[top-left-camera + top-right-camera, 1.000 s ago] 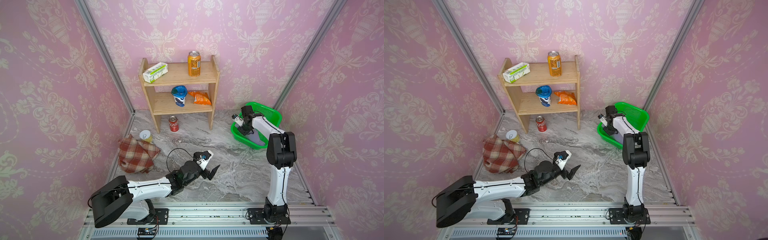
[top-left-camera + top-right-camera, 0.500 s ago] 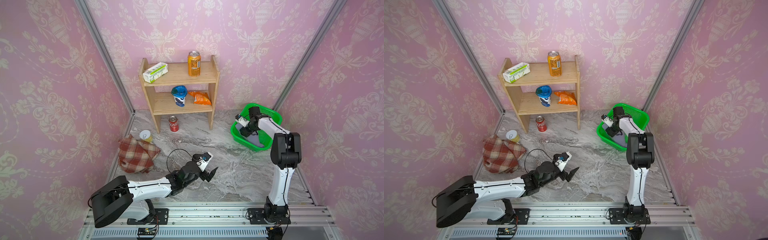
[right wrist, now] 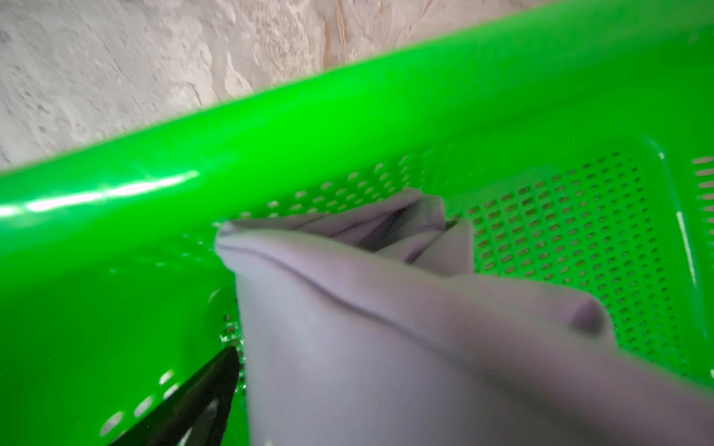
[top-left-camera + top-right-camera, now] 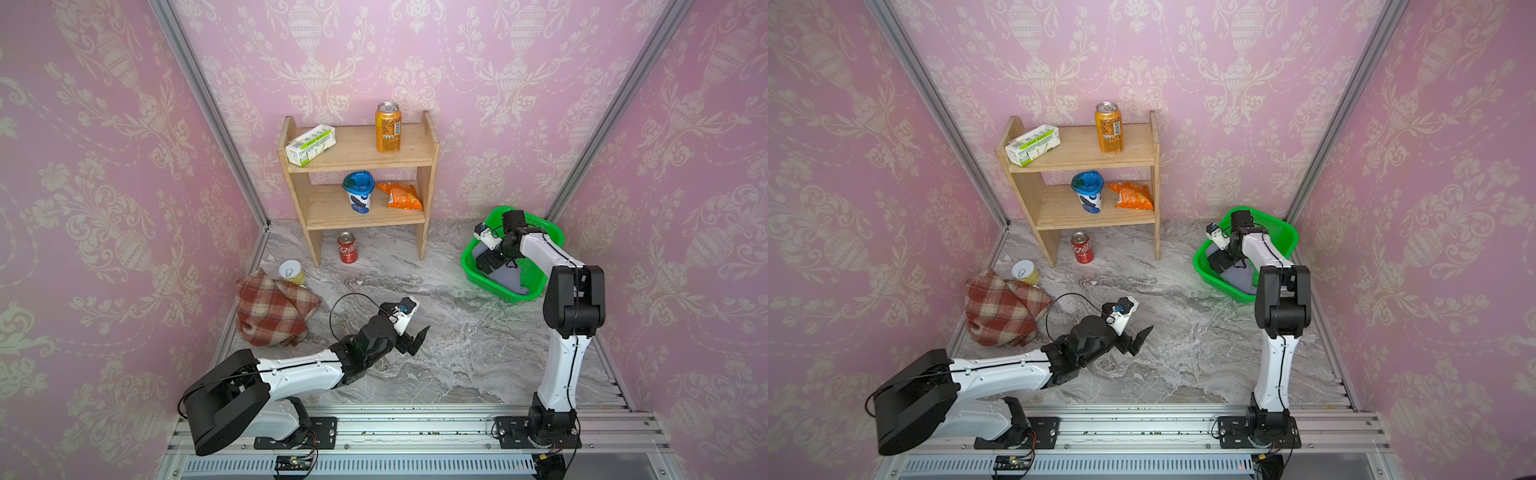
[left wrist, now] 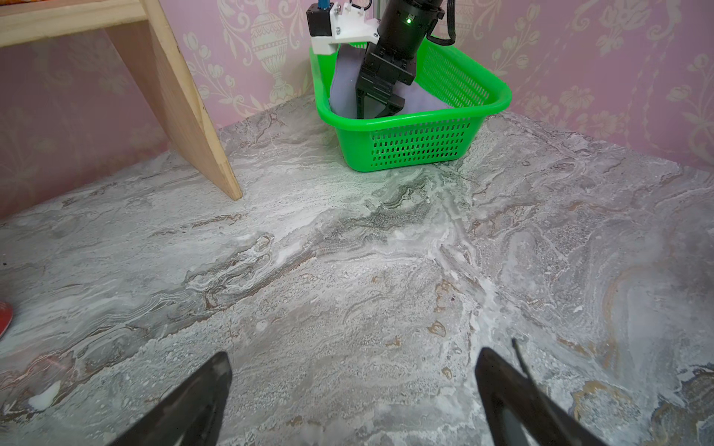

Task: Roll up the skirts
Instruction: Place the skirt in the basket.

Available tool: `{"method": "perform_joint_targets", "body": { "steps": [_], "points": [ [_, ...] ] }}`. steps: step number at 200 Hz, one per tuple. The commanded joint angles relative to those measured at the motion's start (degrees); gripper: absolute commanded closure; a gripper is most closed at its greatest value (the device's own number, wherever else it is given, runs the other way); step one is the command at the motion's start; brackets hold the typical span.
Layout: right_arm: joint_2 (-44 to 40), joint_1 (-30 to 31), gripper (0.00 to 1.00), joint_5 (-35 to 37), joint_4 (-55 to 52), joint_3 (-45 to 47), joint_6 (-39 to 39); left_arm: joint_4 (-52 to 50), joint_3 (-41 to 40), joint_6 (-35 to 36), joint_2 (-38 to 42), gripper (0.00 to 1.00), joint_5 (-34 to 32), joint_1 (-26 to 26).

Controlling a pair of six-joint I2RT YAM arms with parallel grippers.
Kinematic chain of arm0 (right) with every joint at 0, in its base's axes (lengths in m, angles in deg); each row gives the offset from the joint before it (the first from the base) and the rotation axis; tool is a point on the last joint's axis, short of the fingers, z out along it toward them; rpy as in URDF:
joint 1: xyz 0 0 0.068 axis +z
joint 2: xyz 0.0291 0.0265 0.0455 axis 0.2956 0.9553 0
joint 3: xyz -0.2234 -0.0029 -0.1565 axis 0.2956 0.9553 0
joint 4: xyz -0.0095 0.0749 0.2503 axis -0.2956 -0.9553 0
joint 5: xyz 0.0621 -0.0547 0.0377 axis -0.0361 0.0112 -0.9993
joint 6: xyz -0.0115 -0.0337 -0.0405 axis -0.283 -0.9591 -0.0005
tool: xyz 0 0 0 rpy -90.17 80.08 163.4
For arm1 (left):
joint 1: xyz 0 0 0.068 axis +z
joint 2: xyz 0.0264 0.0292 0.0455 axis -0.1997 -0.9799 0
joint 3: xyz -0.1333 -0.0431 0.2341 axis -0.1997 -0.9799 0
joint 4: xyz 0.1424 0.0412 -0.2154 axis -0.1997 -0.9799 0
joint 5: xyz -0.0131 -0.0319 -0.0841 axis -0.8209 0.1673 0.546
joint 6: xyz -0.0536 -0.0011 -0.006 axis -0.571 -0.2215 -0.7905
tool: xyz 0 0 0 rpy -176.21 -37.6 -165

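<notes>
Both top views: your left claw (image 4: 417,341) sits low over bare table (image 4: 457,365), jaws spread, nothing between them. The plaid skirt (image 4: 272,309) is bunched on the table by the left wall, apart from that claw. Your right claw (image 4: 488,266) reaches down into the basket (image 4: 505,293), over the grey skirt (image 4: 513,280) lying inside it.

Left wrist: both fingertips (image 5: 216,370) stand wide apart above the table. Ahead, the right claw's jaws stand apart inside the basket, with grey skirt behind them.

Right wrist: the grey skirt lies folded against the basket wall. One finger (image 3: 201,394) is just beside the cloth and the other is hidden. You get no visible pinch.
</notes>
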Motion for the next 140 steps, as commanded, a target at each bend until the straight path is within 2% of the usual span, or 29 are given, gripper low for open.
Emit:
{"method": "perform_joint_targets", "body": {
  "steps": [1, 39, 106, 122, 140],
  "points": [
    [-4.01, 0.08, 0.0, -3.33, -2.17, -4.17, 2.61, -0.72, 0.02, -1.39, 1.64, 0.01, 0.9, 0.51],
    [-5.82, -0.13, 0.0, -2.04, -3.97, -6.28, 4.13, -0.88, -0.39, -1.3, 2.88, 0.01, 0.59, 0.69],
    [-12.38, -0.41, 0.0, -2.79, -1.12, -5.46, 12.98, -0.95, -1.52, -1.89, 5.12, 0.01, -0.04, 1.57],
    [-14.67, 0.25, 0.0, -5.54, 0.64, -3.51, 16.82, -2.25, -1.7, -2.2, 6.63, 0.01, -3.45, 2.99],
    [-17.61, 3.18, 0.0, -4.39, 3.53, -0.19, 20.26, -4.55, -2.33, -6.42, 9.96, 0.01, -8.38, 7.06]
  ]
}}
